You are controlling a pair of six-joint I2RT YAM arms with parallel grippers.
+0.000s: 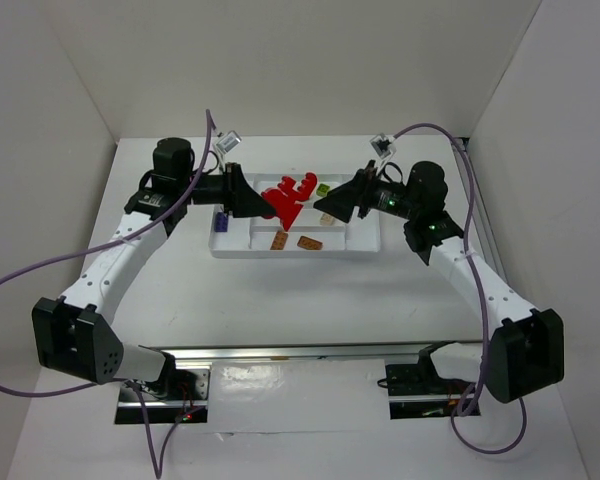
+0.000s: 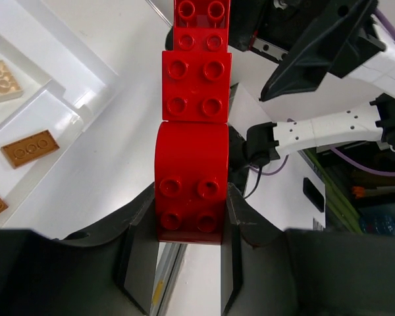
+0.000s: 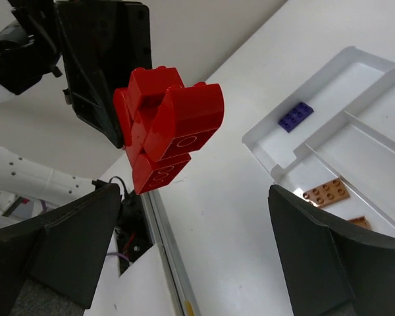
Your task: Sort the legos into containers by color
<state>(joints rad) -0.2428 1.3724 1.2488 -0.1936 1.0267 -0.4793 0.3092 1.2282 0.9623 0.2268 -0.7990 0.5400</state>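
My left gripper (image 1: 270,205) is shut on the end brick of a snapped-together clump of red legos (image 1: 292,193), held in the air over the white tray (image 1: 292,255). In the left wrist view the red row (image 2: 192,125) runs straight out from between the fingers (image 2: 234,217). My right gripper (image 1: 336,205) faces it from the right, open and empty. In the right wrist view the red clump (image 3: 168,125) hangs ahead of the wide-apart fingers (image 3: 329,250), not touching them. In the tray's containers lie orange bricks (image 1: 279,240), a purple brick (image 1: 221,221), a green brick (image 1: 323,189) and a tan brick (image 1: 327,218).
The tray sits at mid-table between both arms. White walls close in the table at the back and both sides. A metal rail (image 1: 280,352) runs along the near edge by the arm bases. Purple cables loop off each arm.
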